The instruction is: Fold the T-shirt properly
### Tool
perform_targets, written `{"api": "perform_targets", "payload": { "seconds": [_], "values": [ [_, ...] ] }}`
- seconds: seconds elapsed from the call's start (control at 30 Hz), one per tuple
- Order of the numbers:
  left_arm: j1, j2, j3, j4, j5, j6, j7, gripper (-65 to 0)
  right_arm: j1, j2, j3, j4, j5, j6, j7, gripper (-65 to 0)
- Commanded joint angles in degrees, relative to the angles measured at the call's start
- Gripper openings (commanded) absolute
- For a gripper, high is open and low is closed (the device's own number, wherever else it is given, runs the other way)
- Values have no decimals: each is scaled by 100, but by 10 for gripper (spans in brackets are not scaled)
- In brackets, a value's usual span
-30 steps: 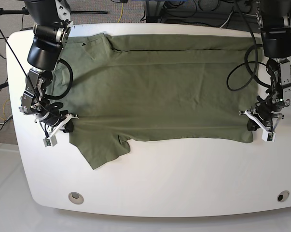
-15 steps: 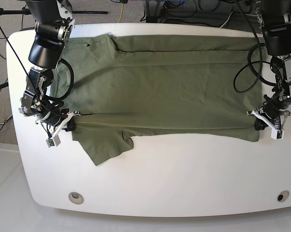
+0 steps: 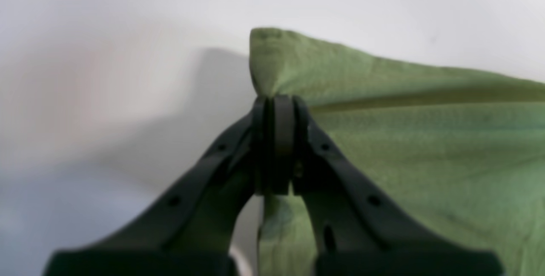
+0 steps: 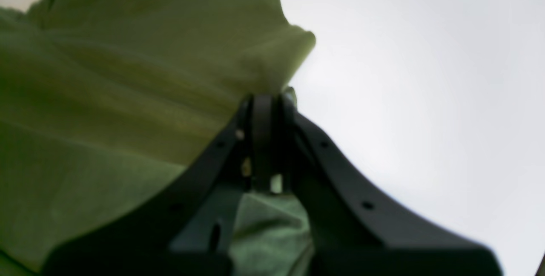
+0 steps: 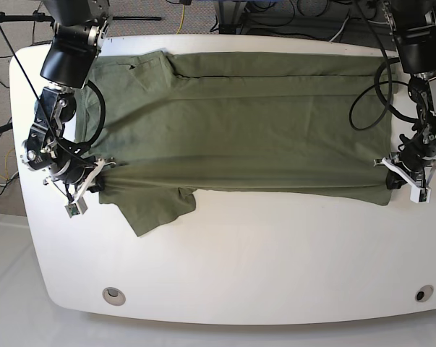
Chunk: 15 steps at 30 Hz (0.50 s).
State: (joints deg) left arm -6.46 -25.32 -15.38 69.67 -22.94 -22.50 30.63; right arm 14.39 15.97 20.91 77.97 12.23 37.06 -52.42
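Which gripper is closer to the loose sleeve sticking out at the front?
Right. The right gripper pinches the T-shirt just beside that sleeve; the left gripper grips the hem at the opposite end.

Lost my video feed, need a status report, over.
Left hand and right hand both shut on T-shirt edge. Shirt's front part lifted off table, stretched between them. Nothing in the way.

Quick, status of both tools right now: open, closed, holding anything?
Left tool: closed, pinching a corner of the T-shirt.
Right tool: closed, pinching the T-shirt's edge at the opposite end.
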Motion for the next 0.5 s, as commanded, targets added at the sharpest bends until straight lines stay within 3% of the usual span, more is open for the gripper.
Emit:
{"api": "perform_targets", "payload": {
  "seconds": [0.0, 0.47],
  "values": [
    [235, -136, -133, 392, -99, 51, -35, -650, -124, 91, 45, 526, 41, -5, -65, -650],
    [1040, -149, -241, 1385, -459, 16, 226, -650, -1049, 18, 69, 1990, 34, -5, -639, -650]
  ]
}}
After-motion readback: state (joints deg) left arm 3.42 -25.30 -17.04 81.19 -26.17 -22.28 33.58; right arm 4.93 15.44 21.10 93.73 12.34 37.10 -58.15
